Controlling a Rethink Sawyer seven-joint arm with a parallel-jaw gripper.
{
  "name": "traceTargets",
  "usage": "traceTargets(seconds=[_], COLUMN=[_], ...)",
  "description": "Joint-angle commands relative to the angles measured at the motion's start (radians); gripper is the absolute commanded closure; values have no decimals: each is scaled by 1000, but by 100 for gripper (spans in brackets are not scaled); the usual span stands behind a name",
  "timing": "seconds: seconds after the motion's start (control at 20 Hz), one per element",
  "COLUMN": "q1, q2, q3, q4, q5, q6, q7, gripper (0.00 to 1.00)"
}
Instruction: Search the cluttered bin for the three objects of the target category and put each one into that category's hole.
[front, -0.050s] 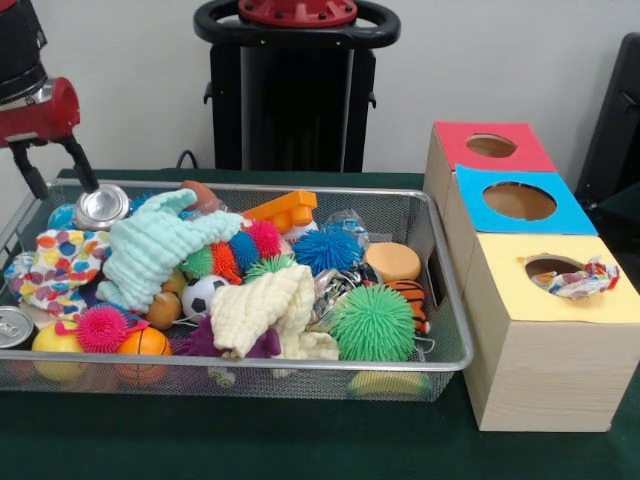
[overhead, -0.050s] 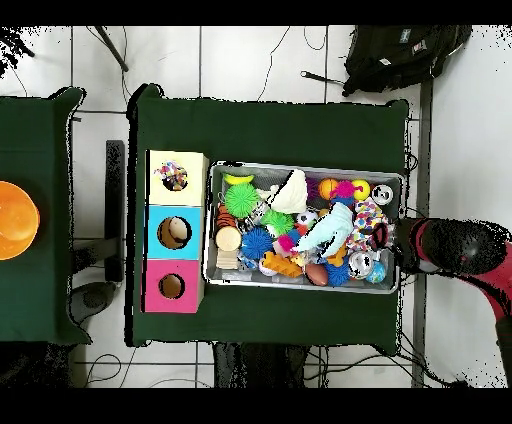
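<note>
A wire mesh bin (front, -0.050s: 450, 300) holds a heap of toys and cloths. A mint green cloth (front, -0.050s: 150, 250) lies at its left, a cream cloth (front, -0.050s: 262, 310) in the front middle, and a polka-dot cloth (front, -0.050s: 62, 262) at the far left. A patterned cloth (front, -0.050s: 580, 277) hangs out of the yellow hole of the wooden box (front, -0.050s: 545, 370). The blue hole (front, -0.050s: 519, 201) and red hole (front, -0.050s: 491, 146) look empty. My gripper (front, -0.050s: 65, 188) hangs open over the middle of the bin's left end, by the polka-dot cloth and a silver can (front, -0.050s: 101, 207), holding nothing. In the overhead view the gripper (overhead, -0.050s: 405, 245) is at the bin's (overhead, -0.050s: 300, 166) right end.
Spiky balls in green (front, -0.050s: 372, 322), blue (front, -0.050s: 326, 250) and pink (front, -0.050s: 102, 328), a soccer ball (front, -0.050s: 203, 295), an orange ball (front, -0.050s: 144, 345) and a second can (front, -0.050s: 15, 326) crowd the bin. An orange round thing (overhead, -0.050s: 15, 220) sits on the neighbouring table.
</note>
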Motion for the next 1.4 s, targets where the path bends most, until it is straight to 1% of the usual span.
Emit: traceTargets(seconds=[0.05, 0.3, 0.55, 1.1, 1.4], q1=[-5, -7, 0, -1, -6], q2=[73, 97, 138, 201, 261], q3=[62, 64, 63, 62, 65], q4=[75, 54, 13, -5, -97], q5=[-33, -35, -43, -61, -62], q6=[-82, -76, -67, -98, -48], q7=[-93, -105, -118, -115, -167], gripper=[0, 0, 0, 0, 0])
